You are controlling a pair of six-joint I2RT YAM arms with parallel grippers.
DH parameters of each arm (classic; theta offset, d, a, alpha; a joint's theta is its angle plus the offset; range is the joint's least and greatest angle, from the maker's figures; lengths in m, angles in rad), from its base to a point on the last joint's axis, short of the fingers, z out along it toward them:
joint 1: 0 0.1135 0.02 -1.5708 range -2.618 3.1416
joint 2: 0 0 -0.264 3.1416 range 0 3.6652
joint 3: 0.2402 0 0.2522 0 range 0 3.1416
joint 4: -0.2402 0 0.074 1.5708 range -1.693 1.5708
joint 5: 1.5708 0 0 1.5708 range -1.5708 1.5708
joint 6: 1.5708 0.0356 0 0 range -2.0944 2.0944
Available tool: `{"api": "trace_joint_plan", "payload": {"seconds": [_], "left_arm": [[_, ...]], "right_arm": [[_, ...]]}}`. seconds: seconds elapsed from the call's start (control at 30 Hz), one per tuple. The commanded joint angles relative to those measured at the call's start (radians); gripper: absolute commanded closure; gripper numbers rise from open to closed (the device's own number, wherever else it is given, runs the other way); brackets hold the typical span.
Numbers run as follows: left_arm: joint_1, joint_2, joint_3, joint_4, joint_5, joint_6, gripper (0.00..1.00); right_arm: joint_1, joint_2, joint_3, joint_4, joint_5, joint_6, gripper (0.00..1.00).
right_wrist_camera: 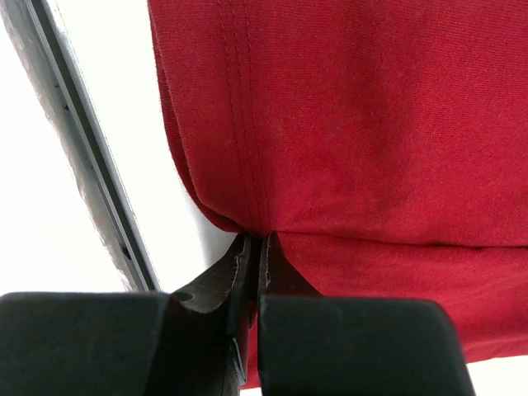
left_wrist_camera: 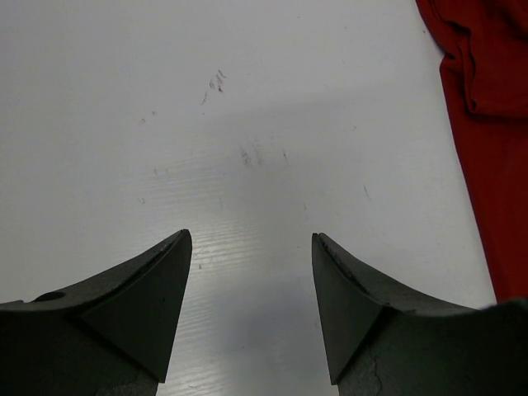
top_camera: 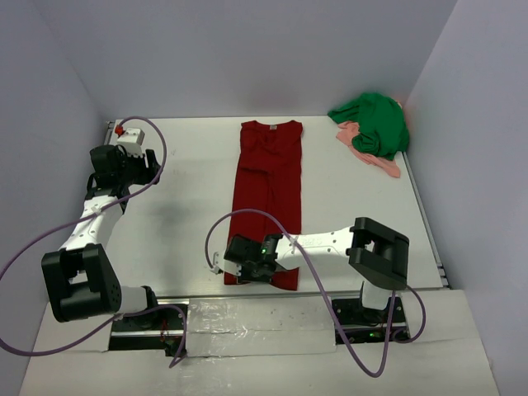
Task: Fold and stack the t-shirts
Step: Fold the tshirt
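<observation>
Hem of the red shirt point(top_camera: 268, 186) sits pinched in your right tool point(right_wrist_camera: 252, 247), jaws pressed together at the bench's point(top_camera: 181, 223) near edge. Your left tool point(left_wrist_camera: 252, 239) hangs wide open over the bench left of that shirt, holding nothing. At the far right corner, the green shirt point(top_camera: 375, 124) lies bunched against the pink cloth point(top_camera: 384, 162).

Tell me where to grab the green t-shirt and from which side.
Probably pinch a raised fold on top of the green t-shirt, coming from above: it lies bunched in the far corner by the right wall, overlapping the pink cloth.
</observation>
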Motion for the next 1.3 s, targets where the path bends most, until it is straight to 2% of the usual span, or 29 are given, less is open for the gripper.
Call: {"api": "trace_joint_plan", "payload": {"seconds": [0.0, 0.27, 0.4, 0.6, 0.87, 1.27], "left_arm": [[0.009, -0.020, 0.009, 0.016, 0.031, 0.006, 0.31], [0.007, -0.023, 0.012, 0.010, 0.046, 0.008, 0.31], [0.007, -0.025, 0.016, 0.007, 0.054, 0.008, 0.31], [0.007, -0.021, 0.016, 0.007, 0.057, 0.012, 0.31], [0.007, -0.014, 0.017, -0.010, 0.065, 0.021, 0.31], [0.007, -0.005, 0.019, -0.027, 0.075, 0.031, 0.32]], "right_arm": [[-0.007, 0.022, 0.002, -0.026, -0.008, 0.004, 1.00], [-0.006, -0.070, 0.014, -0.086, -0.027, 0.020, 1.00], [-0.007, -0.099, 0.036, -0.088, 0.050, 0.003, 1.00], [-0.087, -0.098, 0.128, -0.094, 0.090, -0.048, 1.00], [-0.236, -0.027, 0.261, -0.074, 0.136, -0.140, 1.00], [-0.392, 0.142, 0.395, -0.022, 0.154, -0.261, 1.00]]}}
